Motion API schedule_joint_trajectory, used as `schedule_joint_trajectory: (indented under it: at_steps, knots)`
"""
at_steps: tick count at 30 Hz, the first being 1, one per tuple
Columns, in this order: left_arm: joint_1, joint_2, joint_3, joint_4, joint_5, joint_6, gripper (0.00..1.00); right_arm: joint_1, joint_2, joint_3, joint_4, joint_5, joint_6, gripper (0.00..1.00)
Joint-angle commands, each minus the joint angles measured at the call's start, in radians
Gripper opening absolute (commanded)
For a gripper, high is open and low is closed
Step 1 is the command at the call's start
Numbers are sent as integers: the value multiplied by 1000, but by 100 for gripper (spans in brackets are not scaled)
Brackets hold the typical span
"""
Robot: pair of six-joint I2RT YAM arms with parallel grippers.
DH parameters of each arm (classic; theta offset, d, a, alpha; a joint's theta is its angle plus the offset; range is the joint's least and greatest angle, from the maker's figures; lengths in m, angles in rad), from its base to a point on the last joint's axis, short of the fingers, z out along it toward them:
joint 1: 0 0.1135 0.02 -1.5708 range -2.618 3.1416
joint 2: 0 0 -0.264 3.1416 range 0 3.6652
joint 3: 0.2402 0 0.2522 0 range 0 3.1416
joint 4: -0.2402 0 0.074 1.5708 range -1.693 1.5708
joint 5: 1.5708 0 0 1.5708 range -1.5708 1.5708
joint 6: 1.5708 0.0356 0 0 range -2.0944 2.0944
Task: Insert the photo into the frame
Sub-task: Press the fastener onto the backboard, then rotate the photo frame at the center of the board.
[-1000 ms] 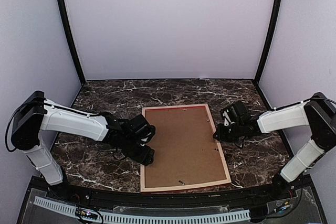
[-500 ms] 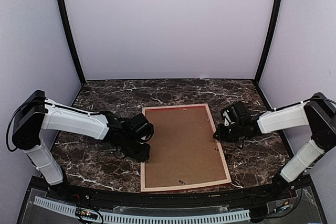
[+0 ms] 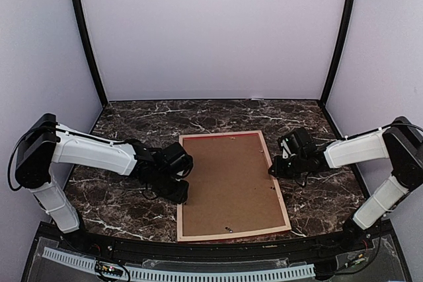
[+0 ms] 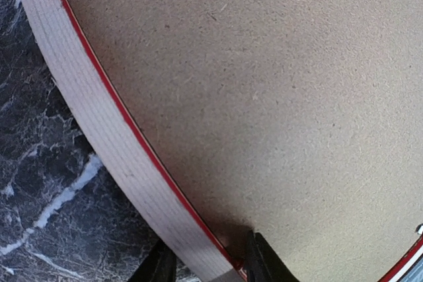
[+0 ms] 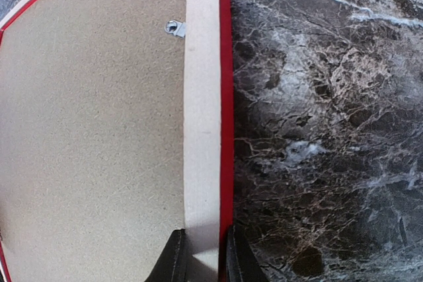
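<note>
I judge the frame light and stiff (backing board uppermost), best held by its side rails. The jaws of my left gripper pinch the left rail, and those of the right gripper pinch the right.

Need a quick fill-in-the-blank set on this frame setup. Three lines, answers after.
1. The frame lies face ___ on the table.
2. The board filling its back is ___ in colour.
3. The left claw straddles the frame's left rail; the right claw straddles its ___ rail.
Answers: down; brown; right.
</note>
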Motion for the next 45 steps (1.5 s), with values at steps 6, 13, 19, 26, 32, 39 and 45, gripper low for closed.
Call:
schedule_joint_trajectory:
  at_steps: [6,13,19,26,32,39,45]
  knots:
    - [-19,9,-5,-117,105,86,38,4,16,-24,23,-38,19,9]
    - [-19,17,5,-154,120,106,37,4,18,-21,22,-36,19,9]
    - [-18,16,27,-165,111,112,38,4,29,-14,22,-41,16,9]
    - [-14,10,77,-161,46,95,53,5,31,-4,23,-43,13,9]
    - [20,-15,93,-120,1,82,70,5,29,-1,22,-44,9,9]
    - [101,-37,74,-43,27,85,75,4,22,4,21,-46,3,16]
    - [155,-34,75,-5,58,105,75,4,11,4,6,-44,-7,28]
